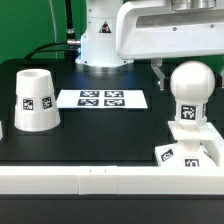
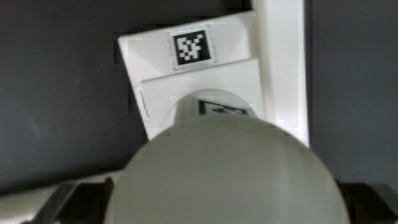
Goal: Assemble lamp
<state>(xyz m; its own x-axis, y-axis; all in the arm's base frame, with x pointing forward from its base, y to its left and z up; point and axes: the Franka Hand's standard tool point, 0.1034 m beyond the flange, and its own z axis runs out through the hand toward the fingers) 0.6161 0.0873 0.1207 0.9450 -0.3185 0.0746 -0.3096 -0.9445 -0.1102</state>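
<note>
The white bulb [image 1: 190,92] stands upright on the flat square base [image 1: 176,153] at the exterior view's right, next to the white front wall. In the wrist view its round head [image 2: 222,170] fills the space between my two dark fingers [image 2: 71,205], over the tagged base [image 2: 187,70]. My gripper [image 1: 187,72] hangs straddling the bulb's head. One dark finger [image 1: 160,72] shows just beside the head, and the jaws are closed on it. The tapered shade [image 1: 35,100] stands on the table at the exterior view's left, apart from the rest.
The marker board [image 1: 102,99] lies flat mid-table behind the parts. A raised white wall [image 1: 90,180] borders the table's front edge; it also shows in the wrist view [image 2: 285,70] beside the base. The robot's pedestal [image 1: 100,45] stands at the back.
</note>
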